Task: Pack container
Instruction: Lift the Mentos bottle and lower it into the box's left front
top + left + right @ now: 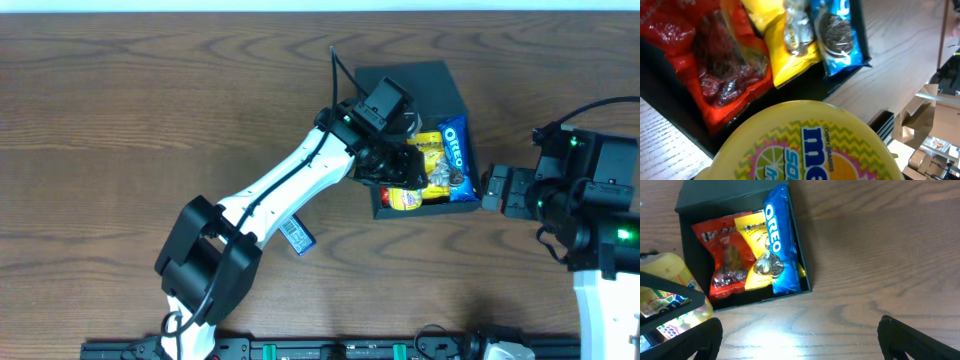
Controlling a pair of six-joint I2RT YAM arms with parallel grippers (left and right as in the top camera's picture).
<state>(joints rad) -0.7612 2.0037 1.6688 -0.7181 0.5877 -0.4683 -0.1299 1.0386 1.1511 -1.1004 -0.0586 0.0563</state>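
The dark teal container [415, 80] stands open at the table's back right, lid flat behind it. Inside lie a blue Oreo pack [455, 145], a yellow packet [430, 150] and a red packet [725, 260]. My left gripper [400, 180] is shut on a round yellow Mentos tub [405, 198] and holds it over the container's front left corner. The tub's lid fills the bottom of the left wrist view [810, 145]. My right gripper [497, 190] is open and empty over bare wood [800, 340], just right of the container's front corner.
A small blue packet [298, 235] lies on the table under the left arm, left of the container. The wooden table [120, 120] stretches wide to the left. The right arm's forearm [600, 200] is at the right edge.
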